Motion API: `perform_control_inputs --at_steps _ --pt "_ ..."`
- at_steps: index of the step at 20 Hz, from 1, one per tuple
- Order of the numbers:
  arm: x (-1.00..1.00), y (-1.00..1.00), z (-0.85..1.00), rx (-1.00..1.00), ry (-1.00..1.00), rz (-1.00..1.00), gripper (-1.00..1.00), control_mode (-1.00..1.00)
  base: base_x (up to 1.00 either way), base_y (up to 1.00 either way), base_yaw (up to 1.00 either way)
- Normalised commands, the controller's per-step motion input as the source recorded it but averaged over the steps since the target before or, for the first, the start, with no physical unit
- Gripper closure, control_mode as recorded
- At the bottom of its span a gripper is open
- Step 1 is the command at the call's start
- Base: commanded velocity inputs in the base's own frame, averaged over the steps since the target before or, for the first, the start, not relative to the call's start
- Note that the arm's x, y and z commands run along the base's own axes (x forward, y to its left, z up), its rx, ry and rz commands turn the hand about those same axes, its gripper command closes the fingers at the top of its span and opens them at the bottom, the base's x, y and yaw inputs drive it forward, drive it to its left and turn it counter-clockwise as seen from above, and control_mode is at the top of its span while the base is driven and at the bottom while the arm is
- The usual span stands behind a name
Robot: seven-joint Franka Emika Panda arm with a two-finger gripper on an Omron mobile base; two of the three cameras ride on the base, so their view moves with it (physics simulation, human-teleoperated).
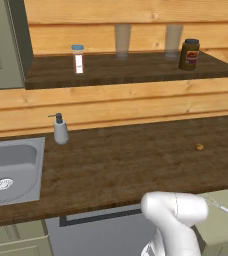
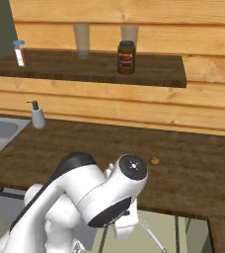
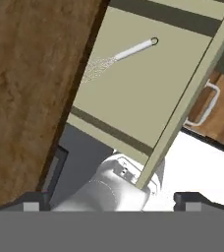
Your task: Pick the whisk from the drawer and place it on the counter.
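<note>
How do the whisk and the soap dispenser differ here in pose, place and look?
The whisk lies flat on the floor of the open drawer; the soap dispenser stands upright on the counter beside the sink. The whisk is thin silver wire with a slim handle; the soap dispenser is a solid pale grey bottle with a dark pump. Nothing touches either, and the gripper is well short of the whisk.

We see a steel sink [image 1: 11,172] at 9 o'clock, a soap dispenser [image 1: 60,129] just beside it at 10. On the wooden shelf [image 1: 136,70] at 12: a white bottle [image 1: 78,59], two glasses [image 1: 122,41], a brown jar [image 1: 189,54]. A small tan bit [image 1: 199,147] lies at 3.
</note>
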Motion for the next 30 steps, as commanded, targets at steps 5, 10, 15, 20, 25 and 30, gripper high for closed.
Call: perform_control_inputs --at_steps 5,10,15,20,25,30 --pt "-0.06 -0.73 -0.91 0.30 0.67 -0.39 -1.00 -1.00 0.00 0.00 0.00" --pt "0.00 -0.51 -0.96 0.29 0.38 -0.31 -1.00 -1.00 0.00 0.00 0.00" --pt "0.14 -0.13 -0.84 0.13 0.13 -0.21 -1.00 -1.00 0.00 0.00 0.00" --pt "-0.07 -0.02 -0.71 0.00 0.18 -0.14 -1.00 -1.00 0.00 0.00 0.00" --pt "-0.21 -0.07 -0.33 -0.02 0.07 -0.09 -1.00 -1.00 0.00 0.00 0.00" --pt "0.00 0.00 -0.28 -0.14 0.00 0.00 -1.00 -1.00 0.00 0.00 0.00"
